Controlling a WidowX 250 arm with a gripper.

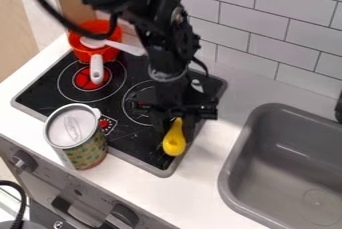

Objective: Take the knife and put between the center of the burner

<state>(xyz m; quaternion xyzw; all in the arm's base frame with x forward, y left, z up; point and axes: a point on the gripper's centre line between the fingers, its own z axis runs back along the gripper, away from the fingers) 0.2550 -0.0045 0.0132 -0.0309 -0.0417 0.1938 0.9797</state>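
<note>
Well, yellow utensil (174, 142) near stovetop edge (143, 165)

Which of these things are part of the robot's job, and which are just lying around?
Part of the job:
yellow utensil, probably the knife
end effector, right by it
burners

Just lying around:
red pot
white utensil over the pot
patterned can at the stovetop's edge

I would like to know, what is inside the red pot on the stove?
A white spoon lies across the opening of the red pot, its handle sticking out past the rim. A black cable passes in front. Whatever they cover inside cannot be seen.
</note>
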